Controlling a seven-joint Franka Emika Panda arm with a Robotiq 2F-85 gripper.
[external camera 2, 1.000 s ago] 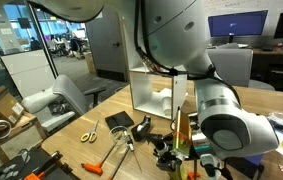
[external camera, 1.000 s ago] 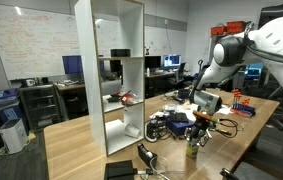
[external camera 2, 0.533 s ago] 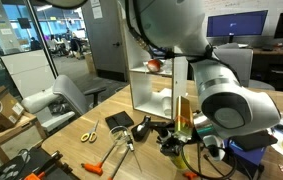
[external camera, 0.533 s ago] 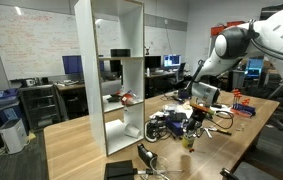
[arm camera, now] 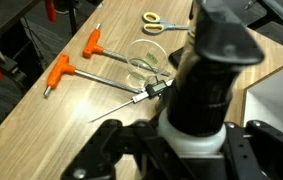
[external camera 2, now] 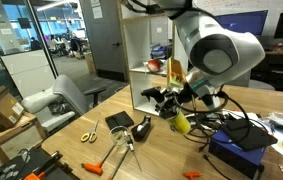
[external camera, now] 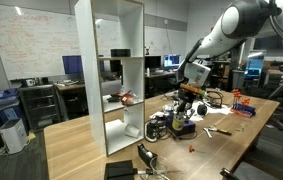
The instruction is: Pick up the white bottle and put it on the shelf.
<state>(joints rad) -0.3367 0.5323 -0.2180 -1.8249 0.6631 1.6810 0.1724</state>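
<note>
1. Wrist view: noted black two-fingered Robotiq gripper (arm camera: 196,125) entering from 6 o'clock, with fingers (arm camera: 103,152) clenched on both sides of the small plastic white bottle (arm camera: 206,60). Bottle dark in this view, with a white band low on it.
2. Beyond the bottle: logged light wooden table (arm camera: 41,130). On it, found a clear round cup (arm camera: 146,66) at 10 o'clock of the bottle, and a thin metal probe with black handle (arm camera: 131,102) just beside the cup at 6 o'clock.
3. Further out on the table: recorded two orange-handled T-shaped tools (arm camera: 59,72) at 9 o'clock and yellow-handled scissors (arm camera: 153,19) near the 12 o'clock edge, well apart from the gripper.
4. In an exterior view: observed gripper (external camera 2: 181,108) closed on the bottle (external camera 2: 181,122). Bottle tilted, pale yellow-green lower body hanging at 6 o'clock of the fingers, apparently clear of the tabletop.
5. Same view: noted black-and-blue box (external camera 2: 236,150) with cables at 4 o'clock of the bottle.
6. Farthest: found tall narrow white open-fronted shelf (external camera: 116,80), upright on the table. Located bottle (external camera: 184,118) at 3 o'clock of the shelf, outside every compartment, with the gripper (external camera: 186,105) just above it.
</note>
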